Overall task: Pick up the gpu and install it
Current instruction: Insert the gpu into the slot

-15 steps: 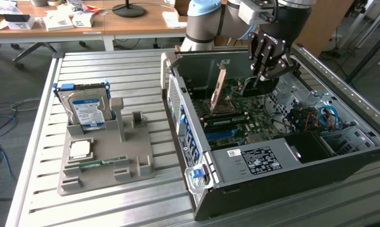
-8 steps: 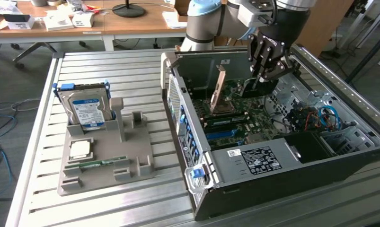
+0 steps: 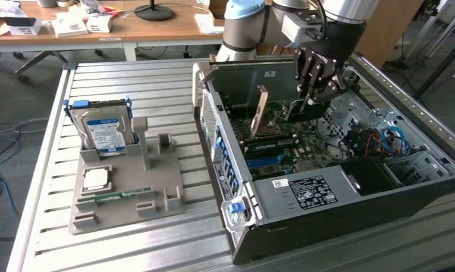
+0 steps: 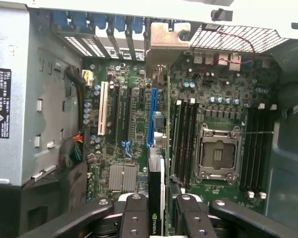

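My fingers (image 4: pixel 135 218) are closed narrow on the gpu (image 4: pixel 155 213), which I hold edge-down inside the open computer case (image 3: pixel 303 226), above the blue slot (image 4: pixel 152 116) of the motherboard (image 4: pixel 216 198). Pick-up is done. The card does not look seated yet.

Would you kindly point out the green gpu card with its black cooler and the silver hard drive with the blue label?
green gpu card (image 4: pixel 156 196), wrist view, black cooler edge.
silver hard drive (image 3: pixel 105 135), exterior view, blue label.
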`<action>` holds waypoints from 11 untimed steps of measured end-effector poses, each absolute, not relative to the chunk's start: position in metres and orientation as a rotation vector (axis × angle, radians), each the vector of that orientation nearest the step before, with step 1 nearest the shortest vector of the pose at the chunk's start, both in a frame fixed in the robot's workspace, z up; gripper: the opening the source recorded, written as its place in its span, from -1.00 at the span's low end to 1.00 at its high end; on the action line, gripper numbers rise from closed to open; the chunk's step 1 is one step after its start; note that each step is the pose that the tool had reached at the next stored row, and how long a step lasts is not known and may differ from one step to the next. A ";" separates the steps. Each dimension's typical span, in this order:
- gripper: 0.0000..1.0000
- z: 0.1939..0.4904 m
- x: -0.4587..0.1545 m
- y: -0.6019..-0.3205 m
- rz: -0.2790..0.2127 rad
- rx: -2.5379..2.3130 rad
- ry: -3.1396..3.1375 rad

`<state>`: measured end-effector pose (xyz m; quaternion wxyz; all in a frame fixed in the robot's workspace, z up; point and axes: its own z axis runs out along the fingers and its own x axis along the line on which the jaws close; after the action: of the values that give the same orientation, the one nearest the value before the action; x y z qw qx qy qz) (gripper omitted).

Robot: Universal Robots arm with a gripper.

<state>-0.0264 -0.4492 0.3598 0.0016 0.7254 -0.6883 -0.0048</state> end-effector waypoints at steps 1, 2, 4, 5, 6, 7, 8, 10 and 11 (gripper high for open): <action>-0.47 0.359 -0.027 -0.449 -0.015 2.274 -2.163; -0.47 0.358 -0.027 -0.449 -0.015 2.271 -2.167; -0.47 0.357 -0.027 -0.449 -0.015 2.260 -2.177; -0.47 0.356 -0.027 -0.449 -0.015 2.253 -2.185; -0.47 0.356 -0.027 -0.449 -0.015 2.245 -2.193; -0.47 0.356 -0.027 -0.449 -0.015 2.238 -2.200; -0.47 0.356 -0.027 -0.449 -0.015 2.235 -2.203; -0.47 0.355 -0.027 -0.449 -0.015 2.235 -2.203; -0.47 0.354 -0.027 -0.449 -0.015 2.235 -2.203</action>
<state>-0.0267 -0.4494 0.3541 0.0014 0.7122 -0.7020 -0.0048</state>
